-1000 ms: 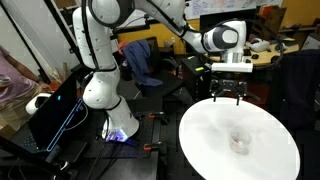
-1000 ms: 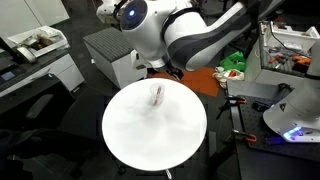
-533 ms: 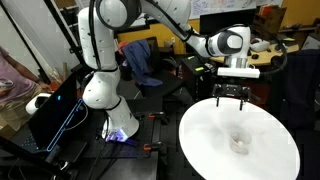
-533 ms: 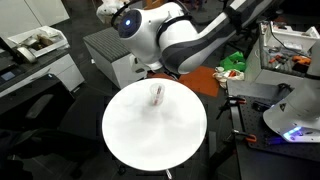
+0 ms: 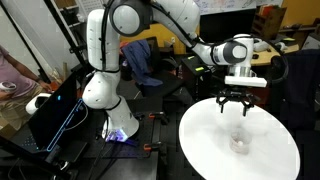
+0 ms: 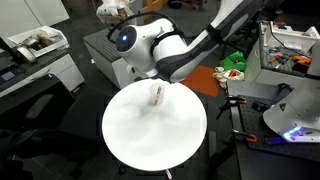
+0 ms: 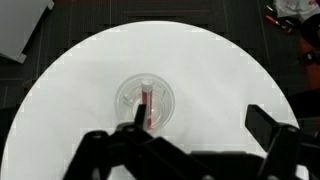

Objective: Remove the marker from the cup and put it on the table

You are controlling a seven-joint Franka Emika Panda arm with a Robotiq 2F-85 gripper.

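Note:
A small clear cup (image 7: 145, 102) stands on the round white table (image 7: 220, 70), with a reddish-pink marker (image 7: 145, 106) standing inside it. The cup also shows in both exterior views (image 5: 238, 141) (image 6: 157, 95), and the marker shows as a red streak (image 6: 157, 96). My gripper (image 7: 200, 125) is open and empty, its fingers spread wide, and it hangs above the table. In the wrist view one finger lies next to the cup and the other far to the right. In an exterior view the gripper (image 5: 236, 104) is well above the cup.
The robot base (image 5: 100, 90) stands beside the table with cables and a lit device on its dark workbench. A grey cabinet (image 6: 110, 50), desks with clutter (image 6: 285, 50) and a printer (image 6: 35, 45) ring the table. The table edge (image 7: 30, 90) curves some way from the cup.
The arm has swung over the table toward the cup; the gripper moved right and slightly lower in the exterior view. The cup and marker have not moved.

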